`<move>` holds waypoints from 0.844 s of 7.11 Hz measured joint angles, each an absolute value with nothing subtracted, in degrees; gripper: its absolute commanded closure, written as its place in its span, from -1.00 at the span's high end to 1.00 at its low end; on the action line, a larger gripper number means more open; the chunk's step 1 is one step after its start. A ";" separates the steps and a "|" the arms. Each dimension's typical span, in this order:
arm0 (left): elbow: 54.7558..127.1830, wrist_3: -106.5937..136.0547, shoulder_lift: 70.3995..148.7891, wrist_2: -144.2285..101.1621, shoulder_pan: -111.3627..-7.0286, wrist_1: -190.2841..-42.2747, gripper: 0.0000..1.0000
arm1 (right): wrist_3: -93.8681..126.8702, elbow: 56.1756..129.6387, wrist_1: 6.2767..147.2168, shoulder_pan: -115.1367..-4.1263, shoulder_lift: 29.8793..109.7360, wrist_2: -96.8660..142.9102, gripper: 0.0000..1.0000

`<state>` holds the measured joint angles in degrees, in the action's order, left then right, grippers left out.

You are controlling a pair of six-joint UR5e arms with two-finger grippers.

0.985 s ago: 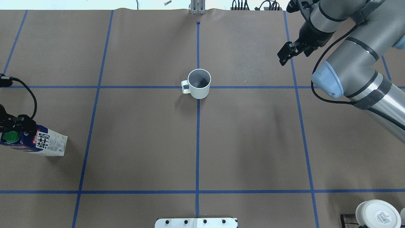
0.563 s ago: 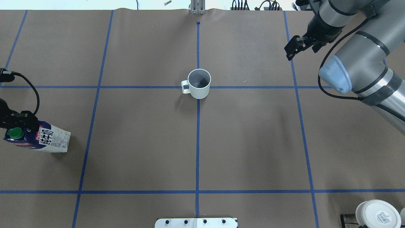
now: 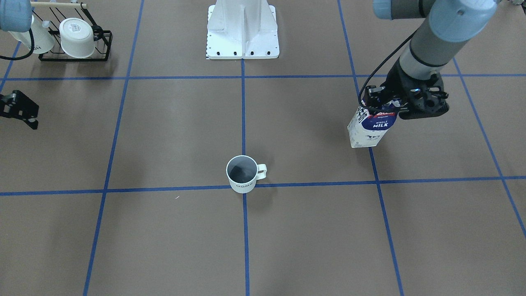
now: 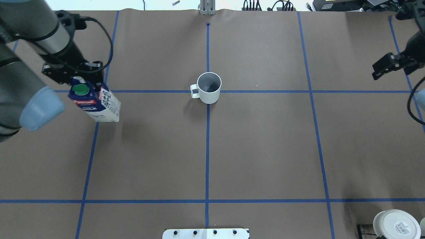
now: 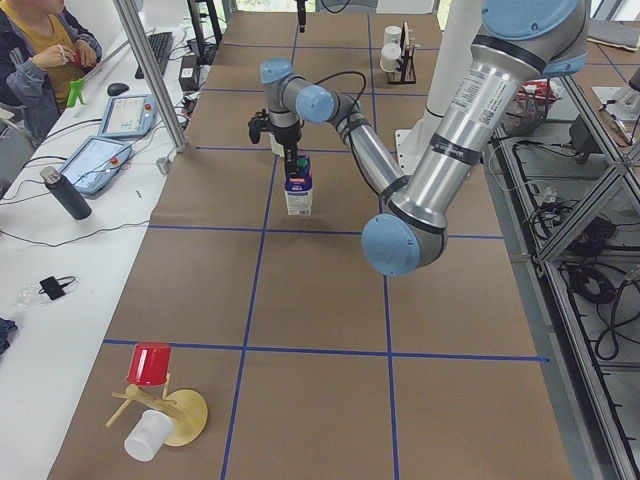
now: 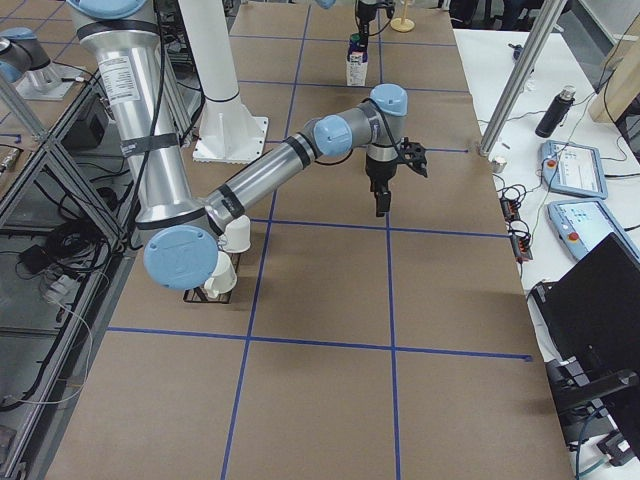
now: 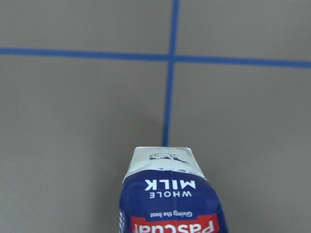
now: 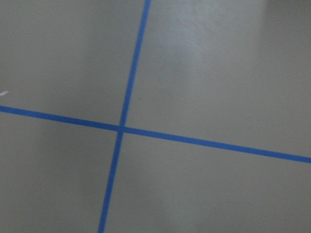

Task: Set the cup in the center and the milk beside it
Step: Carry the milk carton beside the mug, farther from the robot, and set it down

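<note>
**Position.** The cup (image 4: pixel 209 88) stands upright on the crossing of the blue tape lines (image 4: pixel 207 149), upper centre of the overhead view. Its handle points toward frame left. The centre placement is judged complete.

The milk carton (image 4: pixel 96 104) is at the left of the same view, over the left-hand vertical tape line and well apart from the cup. Its shadow lies apart from its base, so it is judged clear of the table.

**Tools.** The left gripper (image 4: pixel 74 78) is clamped on the carton's top, next to the green cap. The right gripper (image 4: pixel 382 68) sits at the right edge of the overhead view and carries nothing. Its jaws are wide open.

**Hazards.**
- The cup handle faces the incoming carton. Contact with it would turn the cup or push it off the crossing.
- The grip is on the carton's top only. A quick traverse may swing the body or let it slip.
- Releasing the carton above the table or while it is tilted may topple it against the cup.
</note>
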<state>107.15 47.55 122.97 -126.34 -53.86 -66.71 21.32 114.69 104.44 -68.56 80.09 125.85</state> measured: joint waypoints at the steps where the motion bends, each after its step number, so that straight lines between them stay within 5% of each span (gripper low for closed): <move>1: 99.76 49.73 129.45 -126.35 -53.73 -69.78 -0.50 | 18.00 115.39 104.46 -70.47 83.10 126.53 1.00; 4: 74.73 56.64 147.70 -126.30 -53.00 -82.12 -0.48 | 14.23 116.10 104.05 -73.02 86.84 127.87 1.00; 6: 69.21 57.58 151.77 -126.18 -50.82 -83.53 -0.44 | 14.08 116.40 104.05 -73.16 87.14 127.96 1.00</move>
